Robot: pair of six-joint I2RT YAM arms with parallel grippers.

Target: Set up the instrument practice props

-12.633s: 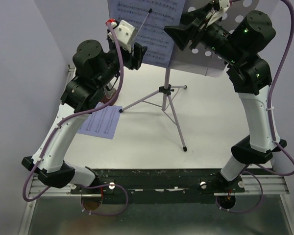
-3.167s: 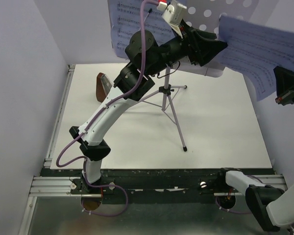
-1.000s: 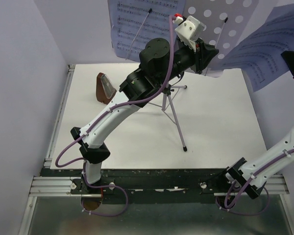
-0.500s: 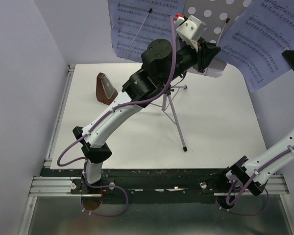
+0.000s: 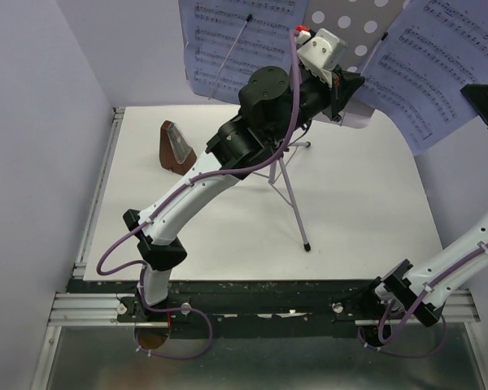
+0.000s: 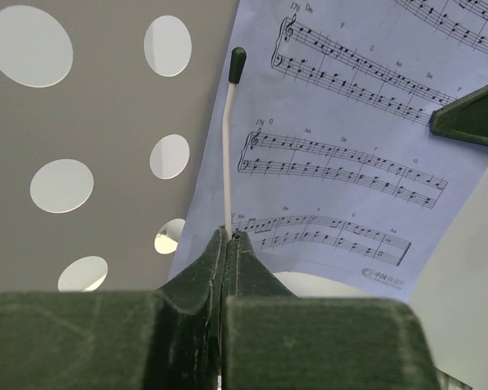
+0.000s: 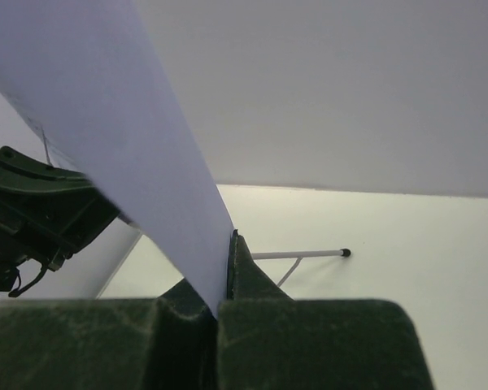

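My left hand [image 6: 226, 242] clamps the thin white retainer rod [image 6: 227, 146] of the pale lilac perforated music stand [image 6: 106, 114]; my right hand [image 7: 230, 248] pinches the lavender sheet-music page [image 5: 427, 61] beside it. I'd slide it flat under the rod.

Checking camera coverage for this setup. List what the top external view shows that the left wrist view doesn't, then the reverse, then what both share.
Top external only: the brown metronome, the stand's tripod, and a page already on the stand's left half. Left wrist only: the left gripper seen up close, shut on the thin white retainer wire. Both: the perforated music stand and the loose page pinched by the right gripper.
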